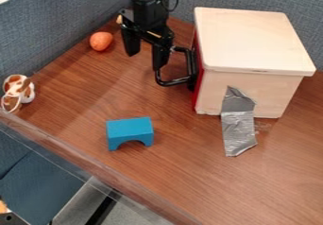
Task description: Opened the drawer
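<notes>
The drawer [199, 88] is in the left side of the wooden box [249, 39] on the worktop [170, 148], its red front close against the box; its inside is hidden. The gripper [144, 62] hangs at the black handle [170, 83], fingers spread, one at the handle's outer bar. Silver tape [238, 132] runs from the box down onto the worktop. A blue block [130, 130] lies nearer the front edge, an orange toy [101, 40] behind, a spotted toy [26, 91] at far left.
</notes>
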Robot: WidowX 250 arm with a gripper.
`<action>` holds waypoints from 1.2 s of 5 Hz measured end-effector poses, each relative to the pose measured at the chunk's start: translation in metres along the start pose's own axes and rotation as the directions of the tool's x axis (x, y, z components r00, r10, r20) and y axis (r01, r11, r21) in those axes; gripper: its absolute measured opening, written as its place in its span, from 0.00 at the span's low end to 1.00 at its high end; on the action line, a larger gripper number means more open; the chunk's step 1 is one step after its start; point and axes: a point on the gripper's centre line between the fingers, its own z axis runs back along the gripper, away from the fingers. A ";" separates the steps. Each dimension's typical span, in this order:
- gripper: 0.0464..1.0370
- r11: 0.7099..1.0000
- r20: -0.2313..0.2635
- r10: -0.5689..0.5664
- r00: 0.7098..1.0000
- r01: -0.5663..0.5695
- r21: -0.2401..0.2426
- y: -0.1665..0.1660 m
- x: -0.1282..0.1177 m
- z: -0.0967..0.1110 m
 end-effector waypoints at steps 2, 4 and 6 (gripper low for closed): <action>0.96 0.991 -0.025 0.133 0.991 -0.134 -0.030 -0.005 0.000 -0.005; 0.96 0.987 -0.026 0.152 0.988 -0.153 -0.053 -0.008 0.007 -0.010; 0.91 0.983 -0.034 0.167 0.985 -0.169 -0.068 -0.007 0.014 -0.020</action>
